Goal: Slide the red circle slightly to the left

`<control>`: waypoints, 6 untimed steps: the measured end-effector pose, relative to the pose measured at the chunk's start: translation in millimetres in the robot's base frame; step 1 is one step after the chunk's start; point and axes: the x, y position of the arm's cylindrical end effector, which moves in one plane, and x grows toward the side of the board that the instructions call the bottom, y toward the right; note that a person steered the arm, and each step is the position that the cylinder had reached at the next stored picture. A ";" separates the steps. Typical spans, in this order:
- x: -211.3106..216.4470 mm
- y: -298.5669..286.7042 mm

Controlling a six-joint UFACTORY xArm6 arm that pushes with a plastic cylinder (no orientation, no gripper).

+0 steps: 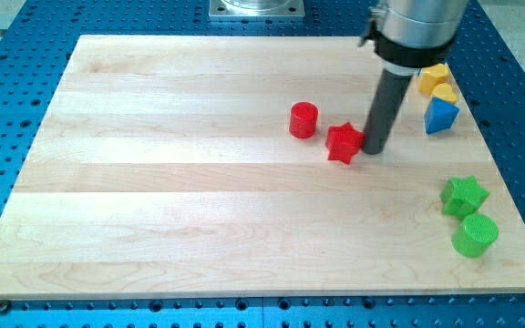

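The red circle (303,120) is a short red cylinder standing on the wooden board (153,182), a little right of the board's middle. A red star (344,143) lies just to its lower right, a small gap between them. My tip (374,149) rests on the board right beside the red star's right edge, touching or nearly touching it. The star lies between my tip and the red circle. The dark rod rises from the tip up to the grey arm body at the view's top.
A yellow block (433,79) with another yellow block below it (444,92) and a blue triangle (440,116) sit at the right, near the rod. A green star (464,195) and a green cylinder (475,235) sit at the lower right. Blue perforated table surrounds the board.
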 end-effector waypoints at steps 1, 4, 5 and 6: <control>7.8 -39.3; -8.3 -36.4; -25.1 -52.3; -31.3 -50.6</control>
